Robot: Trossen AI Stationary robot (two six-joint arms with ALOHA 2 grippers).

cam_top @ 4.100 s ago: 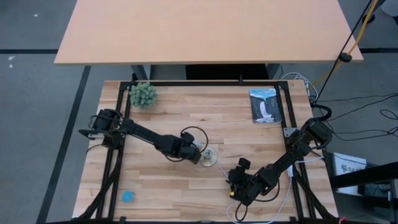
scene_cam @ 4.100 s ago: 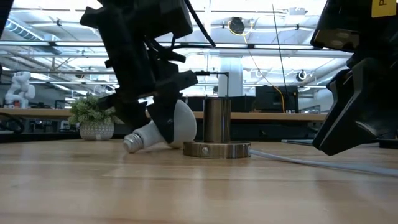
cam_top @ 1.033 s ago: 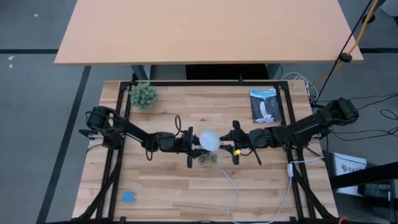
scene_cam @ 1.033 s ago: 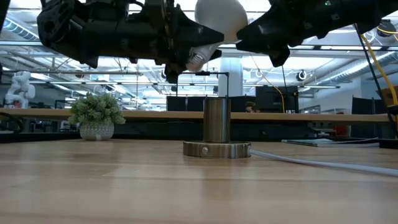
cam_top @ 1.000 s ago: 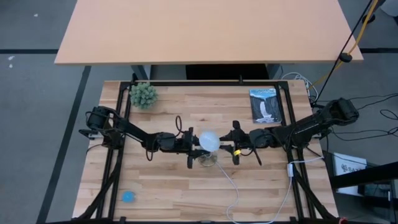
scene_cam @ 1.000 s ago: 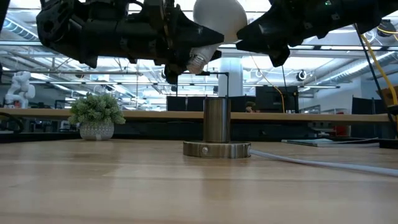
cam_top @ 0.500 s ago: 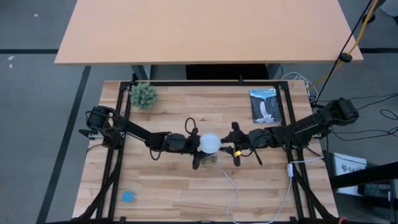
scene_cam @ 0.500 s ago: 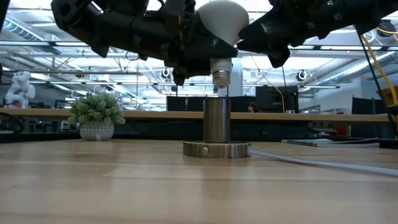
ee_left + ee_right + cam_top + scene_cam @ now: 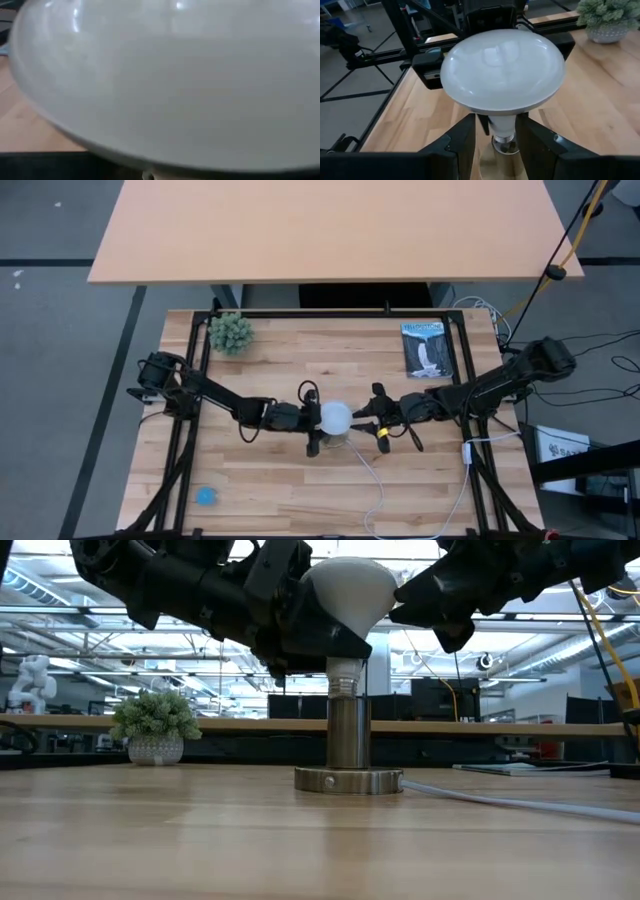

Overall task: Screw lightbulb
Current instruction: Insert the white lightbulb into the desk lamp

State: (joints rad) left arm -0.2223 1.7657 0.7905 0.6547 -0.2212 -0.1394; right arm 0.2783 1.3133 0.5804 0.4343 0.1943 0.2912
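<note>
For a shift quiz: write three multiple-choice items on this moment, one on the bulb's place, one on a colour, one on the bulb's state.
1. Where is the lightbulb?
A. Lying on the table
B. Directly over the metal socket
C. Beside the potted plant

2. What colour is the small disc near the table's front left corner?
A. Blue
B. Red
C. Yellow

3. How does the lightbulb stand?
A. On its side
B. Base up
C. Upright, base down

Answers:
1 B: the low view shows its screw base meeting the socket's top.
2 A: the high view shows it blue.
3 C: dome on top, held by the left gripper, with the right gripper at the dome's side.
</note>
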